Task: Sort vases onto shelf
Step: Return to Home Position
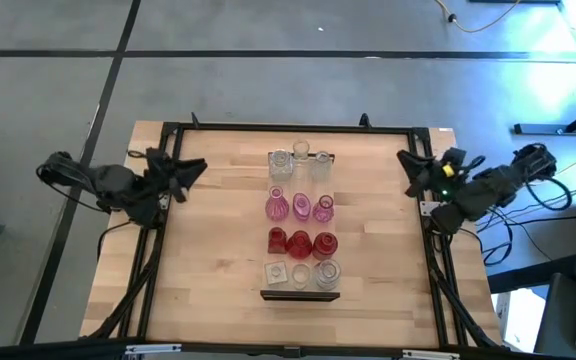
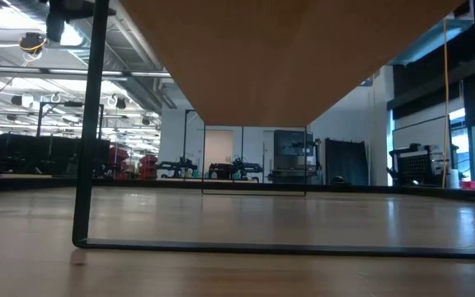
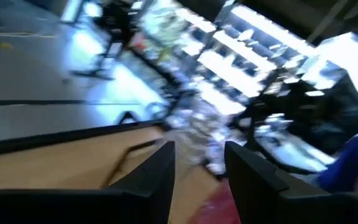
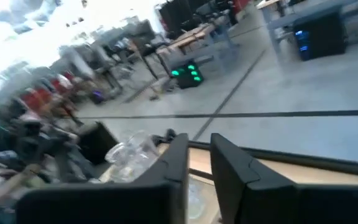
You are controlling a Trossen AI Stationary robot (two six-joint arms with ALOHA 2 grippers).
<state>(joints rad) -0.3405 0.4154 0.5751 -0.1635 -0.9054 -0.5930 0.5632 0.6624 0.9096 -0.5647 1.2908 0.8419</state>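
The shelf point(image 1: 289, 226) is a long light-wood board with dark end edges, lying in the middle of the table. On it stand rows of three small vases: clear ones point(image 1: 301, 158) at the far end, then pink narrow-necked ones point(image 1: 301, 208), deep red ones point(image 1: 301, 243), and clear squat ones point(image 1: 300, 275) at the near end. My left gripper point(image 1: 196, 168) point(image 3: 201, 158) hovers over the table's left edge, open and holding nothing. My right gripper point(image 1: 405, 166) point(image 4: 199, 152) hovers over the right edge with a narrow gap between its fingers. The right wrist view shows clear vases point(image 4: 129, 149), blurred.
A black frame point(image 1: 288, 128) runs around the tabletop, and both arms stand at its sides. Bare wood lies between each gripper and the board. The low view shows a wooden underside point(image 2: 287, 49), a black frame leg point(image 2: 89, 124) and the room beyond.
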